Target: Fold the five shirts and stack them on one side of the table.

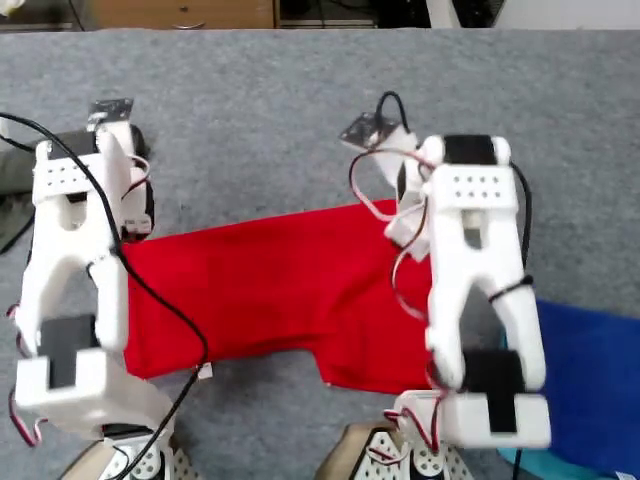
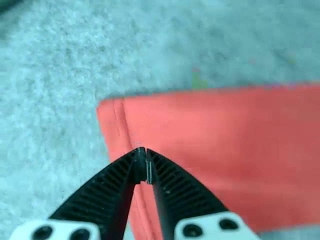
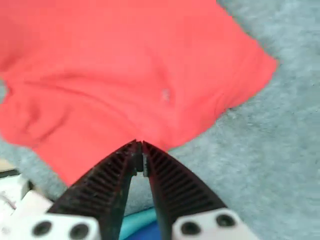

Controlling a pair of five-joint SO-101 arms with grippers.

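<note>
High view, red shirt (image 1: 260, 290): is lying spread across the middle of the grey surface (image 1: 250, 110), reaching from one arm to the other.
High view, left arm (image 1: 70, 260): is standing over the shirt's outer edge on its own side.
High view, right arm (image 1: 475, 260): is hanging over the opposite end of the red shirt, with cables looping beside it.
High view, blue shirt (image 1: 590, 370): is lying on the surface near the red shirt, on the right arm's side and partly under that arm.
Left wrist view, left hand (image 2: 142, 167): is pointing down at a corner of the red shirt (image 2: 225, 150). Its two black ribbed fingers are pressing tip to tip with no gap, right by the hem. Whether cloth is caught between them I cannot tell.
Right wrist view, right hand (image 3: 140, 159): is closed tip to tip as well, sitting at the rim of the red shirt (image 3: 125, 65) where cloth is meeting grey surface. Whether it is holding any fabric I cannot tell.
</note>
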